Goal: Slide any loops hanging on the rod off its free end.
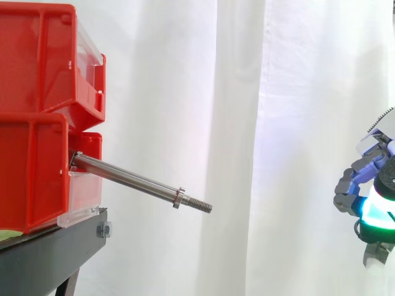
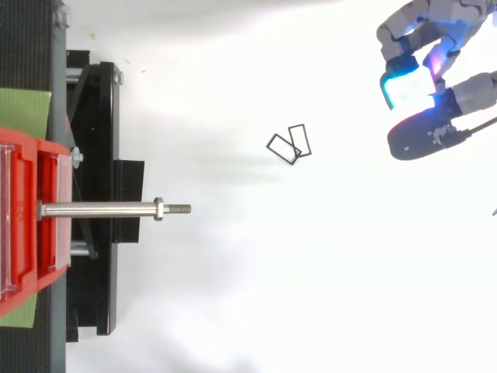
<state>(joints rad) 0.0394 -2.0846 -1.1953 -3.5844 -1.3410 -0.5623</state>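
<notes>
evidently the rod [image 2: 101, 209] stands bare; two thin rectangular loops [image 2: 288, 145], likely light and stiff, best pinched by one side, lie between it and the clenched, empty hand [image 2: 415, 93], overlapping each other.

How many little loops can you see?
2. One loop overlaps the other loop on the white surface past the rod's free end; none hangs on the rod.

Open air lies between my hand [image 2: 419, 85] and the rod's [image 1: 133, 179] free end. Red bins [image 1: 43, 111] block its base.
</notes>
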